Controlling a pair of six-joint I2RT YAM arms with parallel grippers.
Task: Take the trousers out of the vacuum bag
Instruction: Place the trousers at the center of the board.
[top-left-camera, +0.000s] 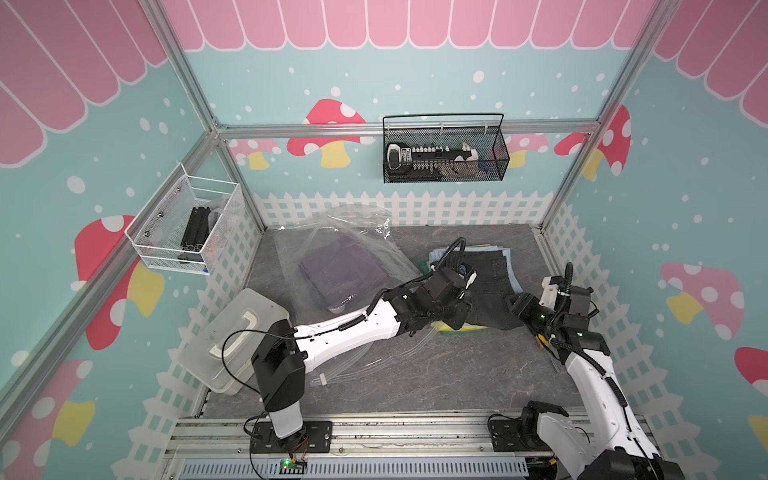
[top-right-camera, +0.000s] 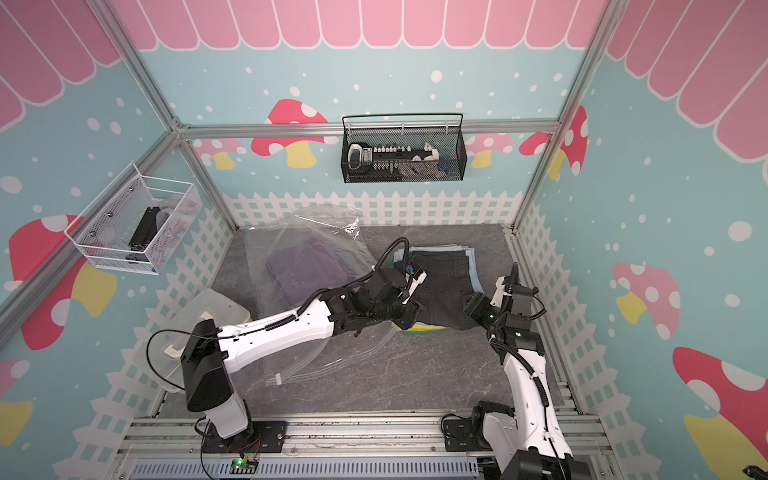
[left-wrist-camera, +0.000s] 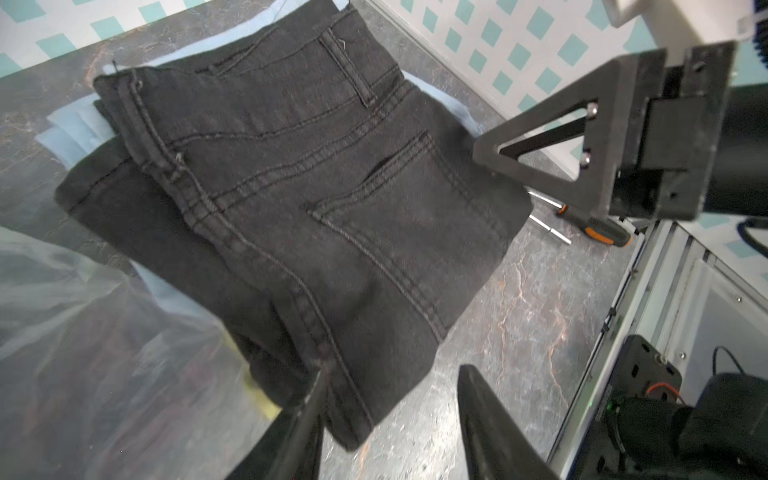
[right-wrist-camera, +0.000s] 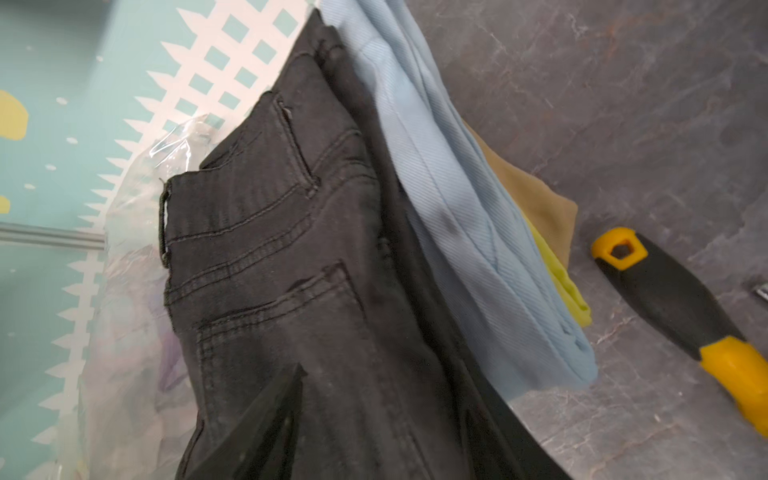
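Where the grey table (top-left-camera: 415, 386) spreads between the two arms, the bag (top-left-camera: 353, 232) lies crumpled over its left half, zip edge toward the front, with the purple trousers (top-left-camera: 340, 270) folded inside it. A translucent box (top-left-camera: 232, 332) rests tilted at the table's left front edge, just beside the bag. On the right half, outside the bag, sits a stack (top-right-camera: 446, 286) of folded trousers: the dark trousers (top-left-camera: 492, 286) on top, then a blue pair (right-wrist-camera: 478, 249), a tan pair (right-wrist-camera: 536, 199) and a yellow pair (right-wrist-camera: 561, 282) beneath. The left gripper (left-wrist-camera: 392, 372) hangs at the stack's front-left corner, jaws apart, the fingers above the dark trousers with nothing between them. The right gripper (top-left-camera: 512, 303) is at the stack's right front edge, jaws apart too, one finger over the dark cloth. A black-and-yellow tool (right-wrist-camera: 681, 299) lies on the table near the stack, by the right arm. The small white clip (top-left-camera: 322, 380) sits on the bag's zip edge at the front
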